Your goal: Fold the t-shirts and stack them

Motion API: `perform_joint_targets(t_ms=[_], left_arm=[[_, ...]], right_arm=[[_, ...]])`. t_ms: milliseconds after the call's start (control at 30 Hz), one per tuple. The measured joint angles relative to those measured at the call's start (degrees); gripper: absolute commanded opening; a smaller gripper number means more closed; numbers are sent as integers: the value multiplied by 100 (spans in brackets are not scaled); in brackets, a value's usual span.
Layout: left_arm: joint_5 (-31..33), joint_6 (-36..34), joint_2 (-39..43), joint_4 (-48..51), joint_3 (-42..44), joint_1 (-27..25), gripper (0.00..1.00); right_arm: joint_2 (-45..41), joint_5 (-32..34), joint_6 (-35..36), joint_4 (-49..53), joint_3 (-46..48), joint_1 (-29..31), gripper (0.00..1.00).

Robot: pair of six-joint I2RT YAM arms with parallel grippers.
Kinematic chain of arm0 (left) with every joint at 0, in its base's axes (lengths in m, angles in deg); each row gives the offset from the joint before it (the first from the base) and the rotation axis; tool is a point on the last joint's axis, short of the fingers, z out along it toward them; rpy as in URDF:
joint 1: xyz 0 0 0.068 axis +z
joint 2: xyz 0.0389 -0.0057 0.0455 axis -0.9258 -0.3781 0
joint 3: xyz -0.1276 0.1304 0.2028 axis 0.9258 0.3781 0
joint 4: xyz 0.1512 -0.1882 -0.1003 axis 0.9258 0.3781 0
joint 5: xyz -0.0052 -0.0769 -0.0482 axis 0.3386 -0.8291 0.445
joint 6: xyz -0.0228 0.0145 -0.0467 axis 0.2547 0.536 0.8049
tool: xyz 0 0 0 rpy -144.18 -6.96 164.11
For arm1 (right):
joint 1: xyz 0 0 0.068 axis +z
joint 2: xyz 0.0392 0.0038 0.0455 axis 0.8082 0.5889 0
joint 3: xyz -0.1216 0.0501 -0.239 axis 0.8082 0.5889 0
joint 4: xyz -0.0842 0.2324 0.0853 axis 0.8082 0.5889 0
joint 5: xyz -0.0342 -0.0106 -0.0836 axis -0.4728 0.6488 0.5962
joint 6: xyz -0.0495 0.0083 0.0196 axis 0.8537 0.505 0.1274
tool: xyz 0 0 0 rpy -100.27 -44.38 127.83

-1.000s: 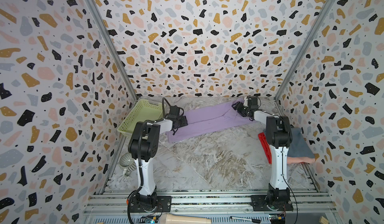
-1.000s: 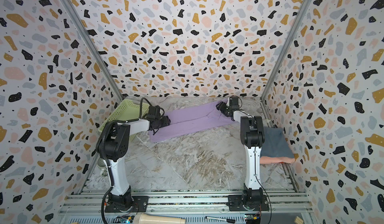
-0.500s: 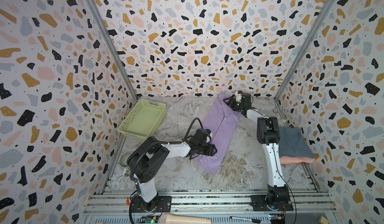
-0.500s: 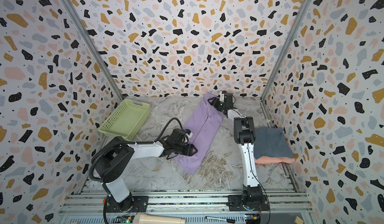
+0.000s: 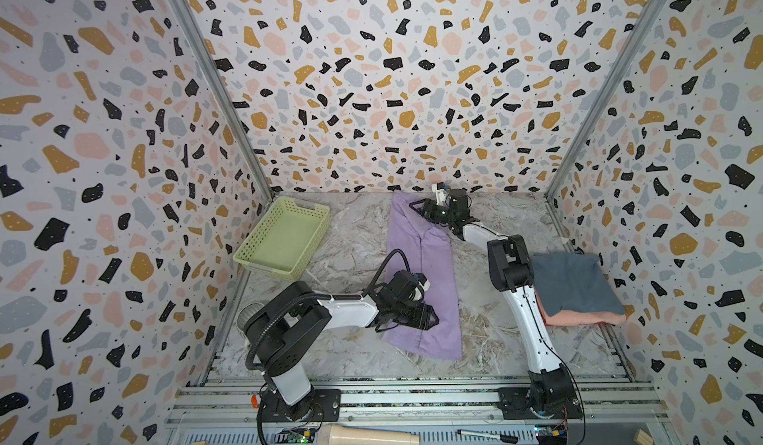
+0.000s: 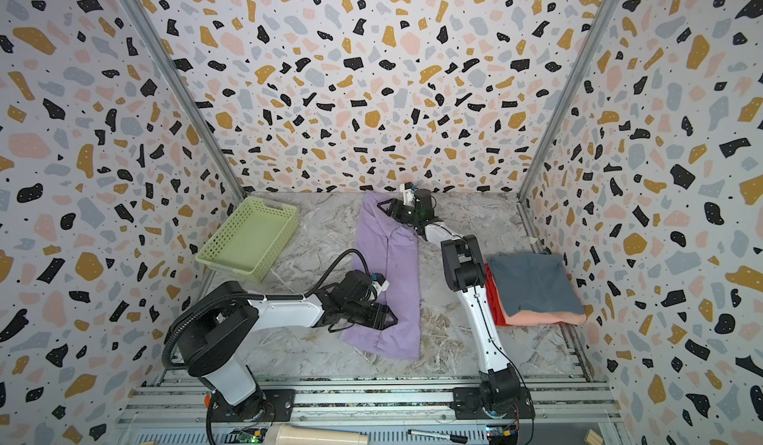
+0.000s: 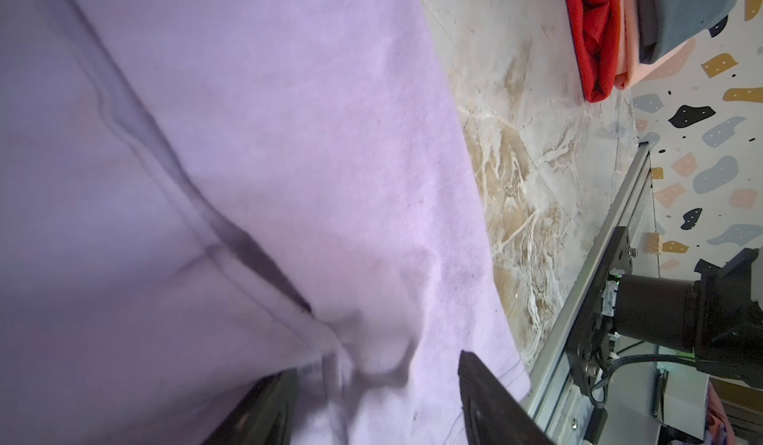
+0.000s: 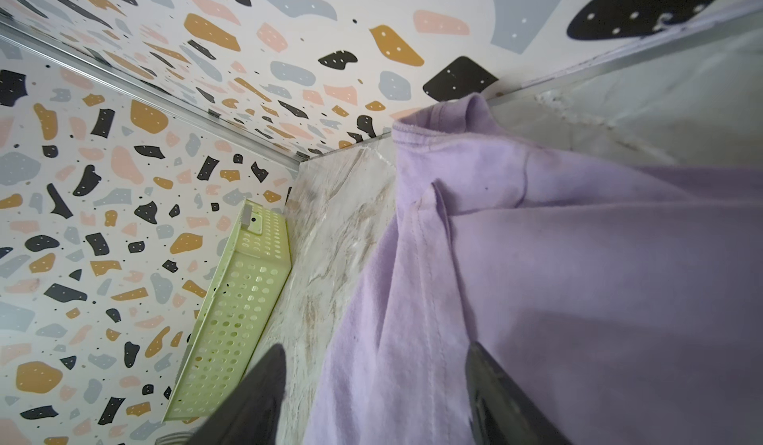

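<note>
1. Marble-patterned table (image 5: pixel 359 236) (image 6: pixel 322 232): carries everything listed below, inside speckled walls.
2. Lavender t-shirt (image 5: pixel 429 265) (image 6: pixel 396 265) (image 7: pixel 289 133) (image 8: pixel 578 278): lies mid-table as a long narrow strip. Runs from the back wall towards the front rail, collar end bunched up against the back wall. Shows small dark specks in both wrist views.
3. Pale green lattice basket (image 5: pixel 272 267) (image 6: pixel 235 267) (image 8: pixel 231 319): sits at the left rear of the table, well apart from the lavender t-shirt.
4. Slate blue-grey t-shirt (image 5: pixel 574 282) (image 6: pixel 532 282) (image 7: pixel 693 1): folded, on top of a stack by the right wall.
5. Salmon pink t-shirt (image 5: pixel 578 319) (image 6: pixel 545 319): folded, directly under the blue-grey one, front edge showing.
6. Red t-shirt (image 6: pixel 493 302) (image 7: pixel 594 42): lowest visible layer, peeking out on the stack's left side.
7. Left gripper (image 5: pixel 433 319) (image 6: pixel 392 319) (image 7: pixel 375 366): reaches low over the near end of the lavender t-shirt, by its centre fold line. Jaws apart, wrinkled cloth lying between them, nothing clamped.
8. Right gripper (image 5: pixel 413 205) (image 6: pixel 382 205) (image 8: pixel 375 348): reaches to the far end, beside the collar. Jaws apart, with both cloth edge and bare table visible between them.
</note>
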Motion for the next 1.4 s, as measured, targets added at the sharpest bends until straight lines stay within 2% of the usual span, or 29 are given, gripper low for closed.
perform_joint_targets(t_ms=[167, 267, 467, 533, 667, 867, 1000, 1233, 1400], left_arm=[[105, 96, 457, 356, 122, 9, 66], [249, 101, 981, 551, 168, 94, 68], [667, 59, 1759, 807, 452, 791, 68], [765, 2, 1738, 953, 511, 992, 69], [796, -170, 1606, 1113, 505, 1027, 69], [708, -269, 1325, 1010, 518, 1021, 68], [640, -203, 1246, 737, 855, 1021, 68], [608, -24, 1690, 251, 1561, 1025, 68], [695, 74, 1867, 339, 1652, 1021, 68]], right_arm=[[-31, -413, 94, -490, 39, -192, 69], [-420, -531, 365, -533, 573, -278, 69], [-2103, 201, 990, 304, 2214, -304, 70], [-2605, 409, 1108, 411, 2649, -262, 70], [-3195, 651, 1172, 317, 3438, -155, 70], [-2798, 859, 1165, 341, 3700, 76, 69], [-2396, 994, 1143, 407, 3635, 188, 68], [-1775, 1193, 1126, 511, 2706, 260, 67], [-1517, 1314, 1108, 505, 2295, 260, 67]])
